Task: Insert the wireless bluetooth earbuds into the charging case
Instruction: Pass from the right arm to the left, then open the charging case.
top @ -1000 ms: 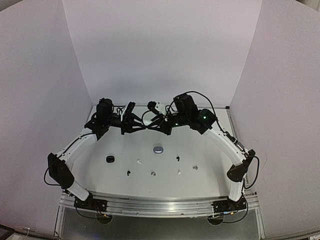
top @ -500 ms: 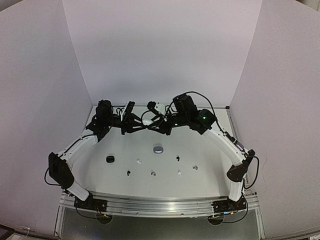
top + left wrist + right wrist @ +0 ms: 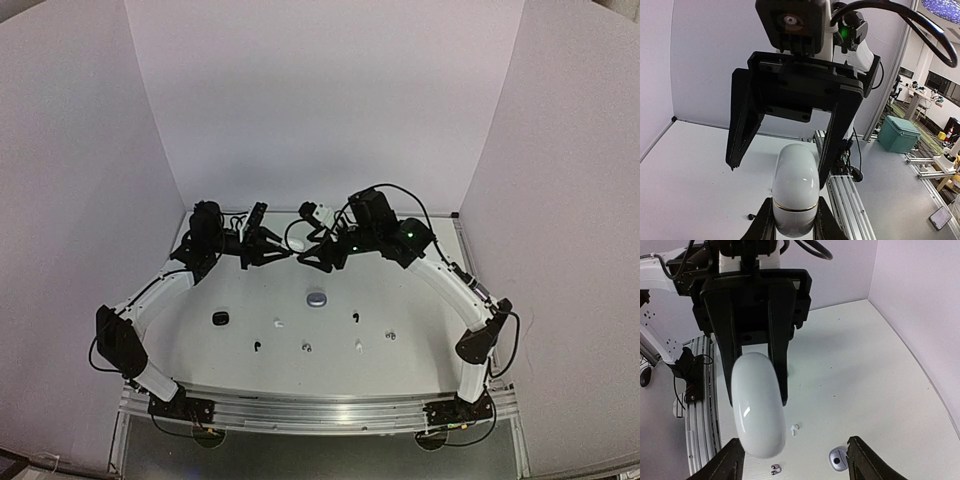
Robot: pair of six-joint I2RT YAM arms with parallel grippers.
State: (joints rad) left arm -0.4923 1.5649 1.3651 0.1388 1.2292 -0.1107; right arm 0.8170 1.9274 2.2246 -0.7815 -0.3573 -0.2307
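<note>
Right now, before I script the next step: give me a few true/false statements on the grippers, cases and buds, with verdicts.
1. The left gripper is shut on the white case. True.
2. The right gripper is clamped on the white case. False: its jaws stand open.
3. The black case is held in the air. False: it lies on the table, on the left arm's side.
4. The grey case lies on the table. True.
5. Loose earbuds lie on the table. True.
</note>
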